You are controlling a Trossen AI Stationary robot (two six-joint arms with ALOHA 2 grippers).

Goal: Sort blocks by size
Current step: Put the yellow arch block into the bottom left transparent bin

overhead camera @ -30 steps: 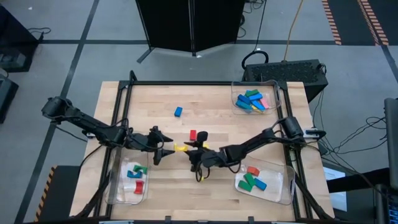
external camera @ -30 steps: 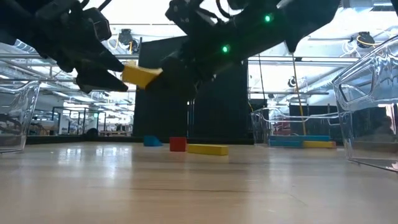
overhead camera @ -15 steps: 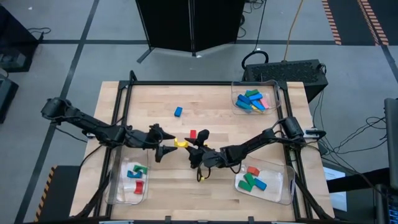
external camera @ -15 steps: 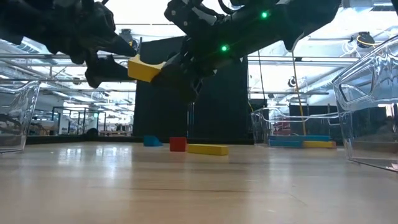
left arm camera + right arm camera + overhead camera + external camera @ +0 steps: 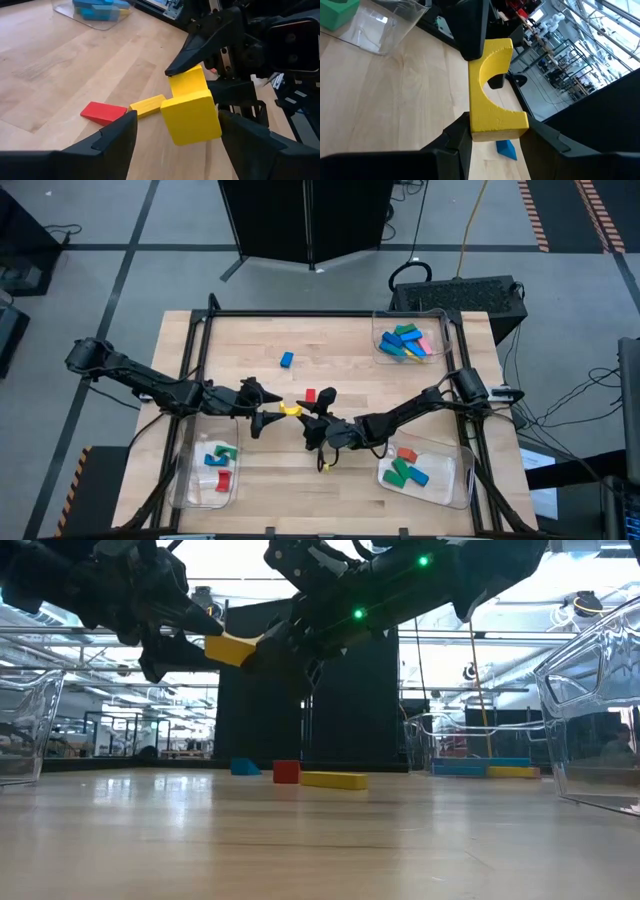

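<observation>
A yellow block with an arched cut-out hangs above the table's middle between the two grippers. My right gripper is shut on it. My left gripper is open, and its fingers stand on either side of the block's free end. On the table below lie a flat yellow block and a red block side by side. A blue block lies farther back. My right gripper pinches the yellow block's end nearest it between its two fingers, which lie across the block. They come about level from the table's right. The block is lifted clear, its other end sticking out toward my left gripper. My left gripper's fingers flank that end; whether one touches it, I cannot tell.
Three clear trays hold blocks: one at the far right, one at the near right, one at the near left. Bare wood lies between them.
My left gripper has barely moved, and its fingers now stand around the yellow block's free end. My right gripper has rolled at the wrist and turned the block with it, still clear of the table.
</observation>
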